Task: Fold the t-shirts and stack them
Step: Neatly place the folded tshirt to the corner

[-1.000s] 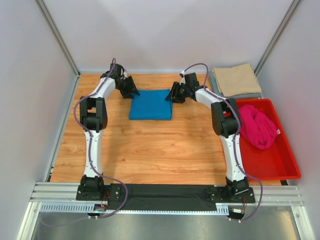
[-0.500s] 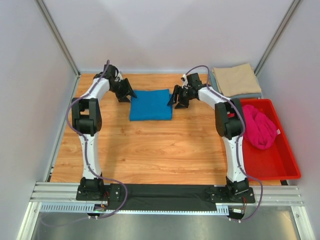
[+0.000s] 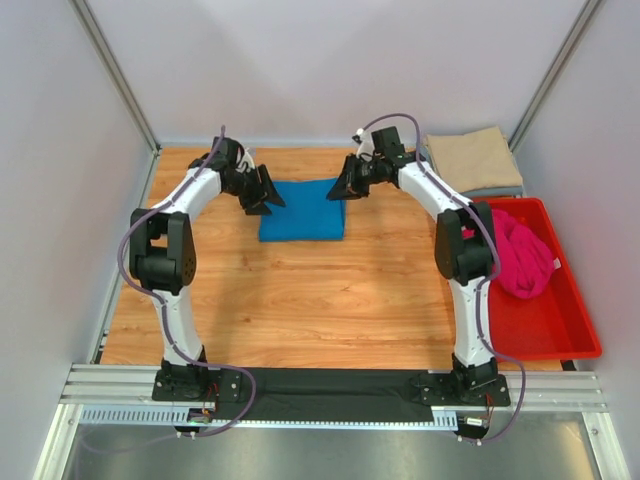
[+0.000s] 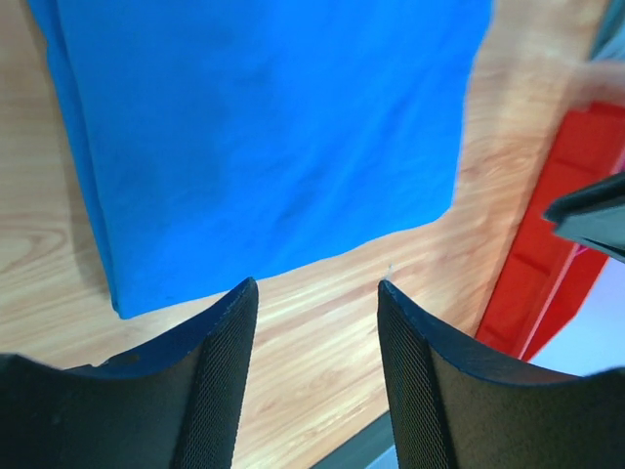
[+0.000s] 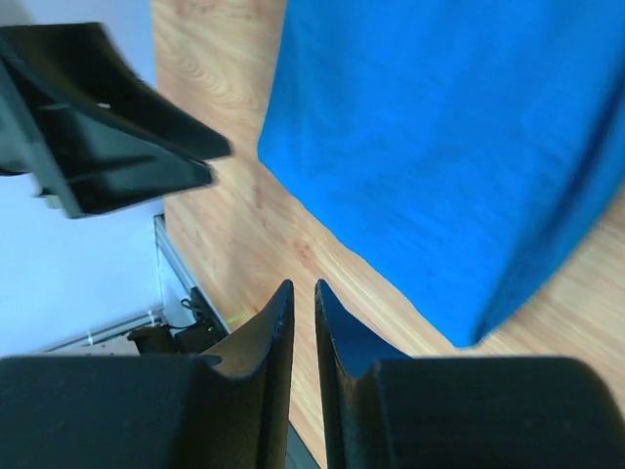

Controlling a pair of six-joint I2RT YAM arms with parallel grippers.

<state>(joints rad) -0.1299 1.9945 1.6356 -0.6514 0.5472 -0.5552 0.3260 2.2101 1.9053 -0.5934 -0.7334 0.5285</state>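
The bright blue t-shirt [image 3: 302, 208] lies folded flat at the back middle of the table; it also fills the left wrist view [image 4: 264, 127] and the right wrist view [image 5: 459, 137]. My left gripper [image 3: 265, 192] hovers at its left edge, open, with only bare wood between the fingers [image 4: 317, 288]. My right gripper [image 3: 340, 188] hangs at the shirt's right edge, its jaws drawn together to a thin slit with nothing in them [image 5: 303, 285]. A tan t-shirt [image 3: 472, 158] rests folded on a grey-blue one [image 3: 497, 190] at the back right. The magenta t-shirt [image 3: 515, 252] sits bunched in the red bin.
The red bin [image 3: 545, 322] stands along the table's right edge and shows in the left wrist view [image 4: 547, 244]. White walls and metal posts close in the back and sides. Wooden tabletop [image 3: 300, 300] stretches in front of the blue shirt.
My right gripper's jaws have closed from wide apart to almost touching, and it has shifted back toward the shirt's far right corner. The left gripper has risen at the shirt's edge.
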